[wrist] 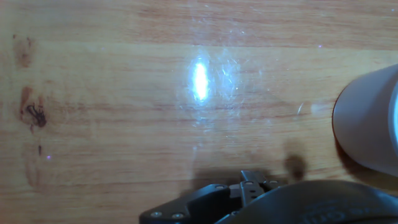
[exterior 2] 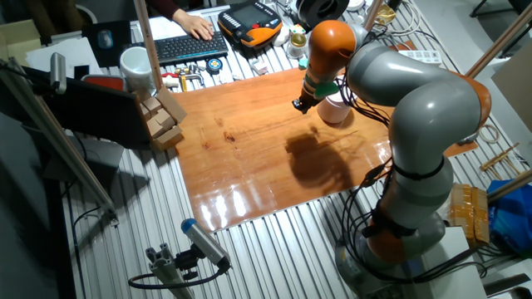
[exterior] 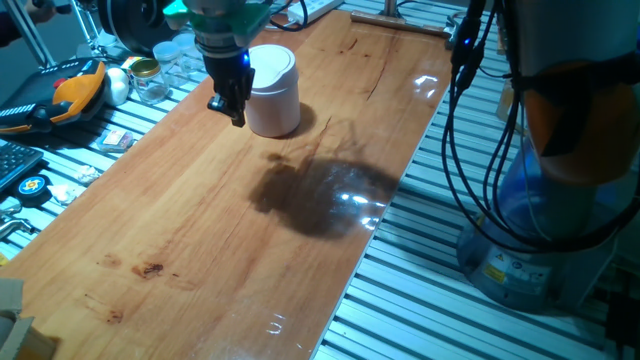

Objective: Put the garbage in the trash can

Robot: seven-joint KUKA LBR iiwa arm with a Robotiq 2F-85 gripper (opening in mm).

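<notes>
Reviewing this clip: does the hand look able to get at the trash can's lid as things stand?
Probably yes. The hand hangs right beside the trash can, at its side, with bare wooden table around and nothing between them. The lid looks uncovered. The hand does not hold the garbage; no wad shows in any view.

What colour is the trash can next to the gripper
White, clearest in one fixed view: the trash can beside the gripper.
</notes>
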